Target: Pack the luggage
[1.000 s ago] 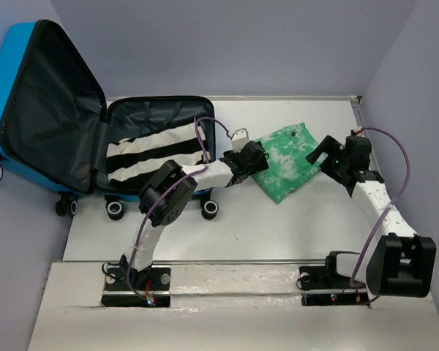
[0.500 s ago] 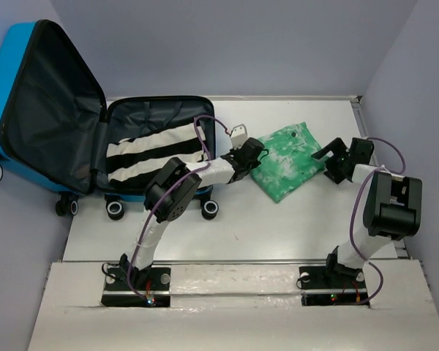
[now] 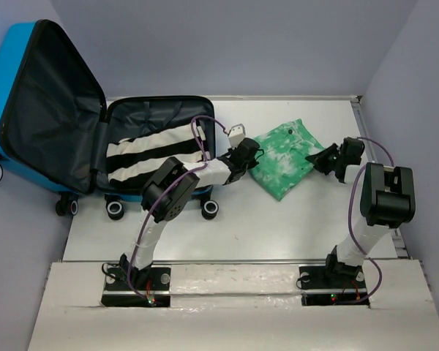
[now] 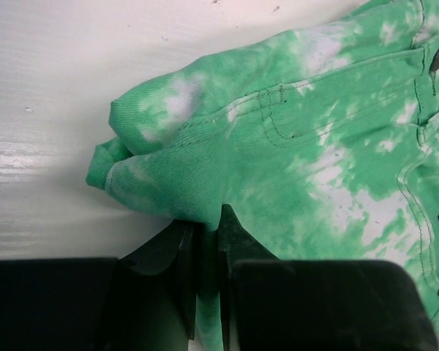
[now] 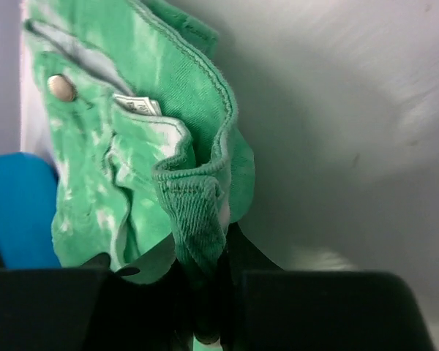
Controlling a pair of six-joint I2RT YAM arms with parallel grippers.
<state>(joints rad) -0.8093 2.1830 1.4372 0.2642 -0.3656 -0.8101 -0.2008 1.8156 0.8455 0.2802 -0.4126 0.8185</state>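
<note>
The luggage [image 3: 29,80], a bright-blue suitcase, lies open at the back left with its lid upright and a black-and-white striped garment [image 3: 150,153] in its lower half. A folded green tie-dye garment [image 3: 285,157] lies on the table between the arms. My left gripper [image 3: 250,155] is shut on that garment's left edge; its green cloth [image 4: 293,146] is pinched between the fingers [image 4: 238,234]. My right gripper [image 3: 323,159] is shut on the garment's right edge, and a ribbed fold [image 5: 194,212] sits between its fingers [image 5: 241,252].
The white table [image 3: 227,234] stretches in front of the garment. Grey walls close in the back and right side. The suitcase's wheels [image 3: 115,210] rest on the table near my left arm. A sliver of blue [image 5: 14,212] shows at the left of the right wrist view.
Both grippers have closed on the green garment, the left on its left edge, then the right on its right edge. The right arm swung in toward the garment.
</note>
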